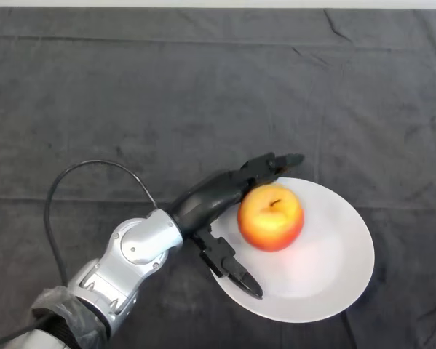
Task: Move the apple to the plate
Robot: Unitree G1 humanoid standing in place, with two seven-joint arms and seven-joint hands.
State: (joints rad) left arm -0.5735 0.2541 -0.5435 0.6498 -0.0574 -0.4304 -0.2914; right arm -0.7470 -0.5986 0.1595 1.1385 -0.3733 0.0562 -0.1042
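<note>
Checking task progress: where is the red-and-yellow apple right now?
In the head view, the red-and-yellow apple sits on the left part of the round white plate, between the spread thumb and fingers of the black left hand.

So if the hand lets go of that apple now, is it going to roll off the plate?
Probably not far. The apple is round, so it may rock or roll slightly, but it sits inside the shallow white plate, whose raised rim should check it. It looks firm and smooth, so the left hand fingers could slip on its skin.

Just one cam here, up on the robot's head, looking steeply down at the worktop (pixel 203 87) from fairly close, with the hand (pixel 214 200) sitting roughly mid-frame, slightly low.
</note>
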